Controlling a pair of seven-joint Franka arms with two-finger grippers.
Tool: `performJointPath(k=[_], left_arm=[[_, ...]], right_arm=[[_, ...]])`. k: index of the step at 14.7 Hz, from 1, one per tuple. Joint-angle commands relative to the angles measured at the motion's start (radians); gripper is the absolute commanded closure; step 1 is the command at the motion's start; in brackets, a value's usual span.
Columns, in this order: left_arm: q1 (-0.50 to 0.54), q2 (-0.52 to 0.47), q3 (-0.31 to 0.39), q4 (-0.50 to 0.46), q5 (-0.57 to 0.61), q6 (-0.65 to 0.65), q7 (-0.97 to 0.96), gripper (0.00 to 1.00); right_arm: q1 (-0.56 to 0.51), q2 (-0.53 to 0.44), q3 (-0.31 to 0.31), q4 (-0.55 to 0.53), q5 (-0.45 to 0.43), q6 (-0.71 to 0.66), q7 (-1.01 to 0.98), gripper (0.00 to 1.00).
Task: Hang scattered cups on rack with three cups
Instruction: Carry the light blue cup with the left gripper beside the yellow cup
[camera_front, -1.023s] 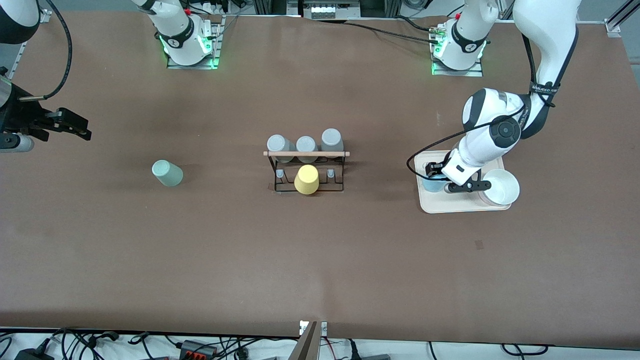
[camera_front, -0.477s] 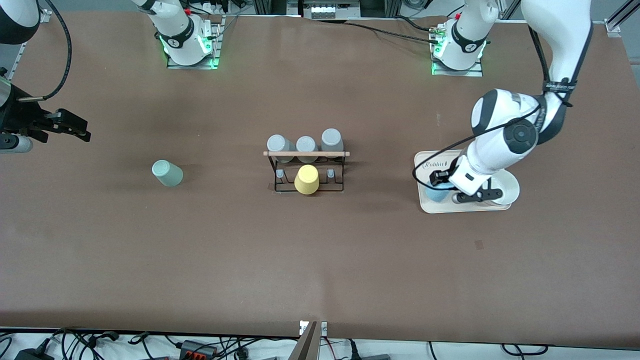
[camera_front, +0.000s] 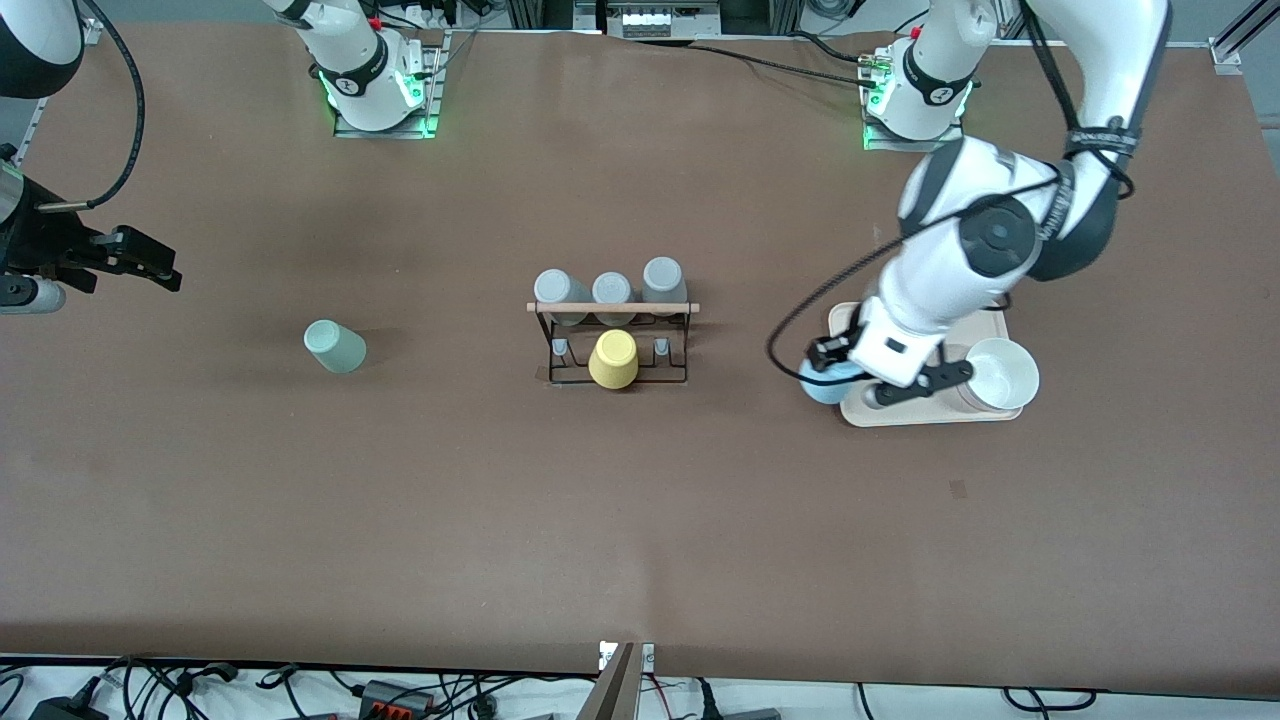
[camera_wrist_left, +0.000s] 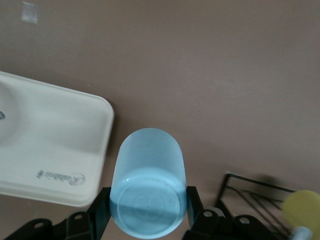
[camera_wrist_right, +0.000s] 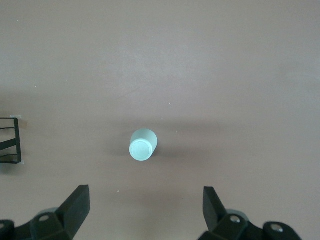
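Note:
My left gripper (camera_front: 848, 383) is shut on the light blue cup (camera_front: 826, 383) and holds it in the air over the cream tray's edge toward the rack; in the left wrist view the cup (camera_wrist_left: 148, 189) sits between the two fingers. The black wire rack (camera_front: 612, 342) with a wooden rod stands mid-table, with three grey cups (camera_front: 609, 291) on its pegs and a yellow cup (camera_front: 613, 359) on a peg nearer the front camera. The pale mint green cup (camera_front: 335, 346) lies on the table toward the right arm's end; it shows in the right wrist view (camera_wrist_right: 143, 145). My right gripper (camera_front: 140, 258) is open, empty and waits high up.
A cream rectangular tray (camera_front: 900, 412) lies toward the left arm's end, holding a white bowl (camera_front: 1001, 374). The tray's corner (camera_wrist_left: 55, 145) and the rack's corner (camera_wrist_left: 260, 197) show in the left wrist view.
My left gripper has lifted the light blue cup off the cream tray and carried it toward the rack. The right arm has barely moved.

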Motion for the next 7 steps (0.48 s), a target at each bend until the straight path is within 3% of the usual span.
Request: performJointPath(k=[1,7], left_arm=[[-0.068,0.092,0.007,0.163,-0.011,-0.054,-0.136,0.57],[-0.211,0.175,0.009,0.263,-0.003,-0.052,-0.337,0.57]], right_arm=[[-0.011,-0.010,0.006,-0.011,-0.005,0.012,-0.013,0.00],[-0.011,-0.010,0.006,-0.011,-0.005,0.013,-0.011,0.00]])
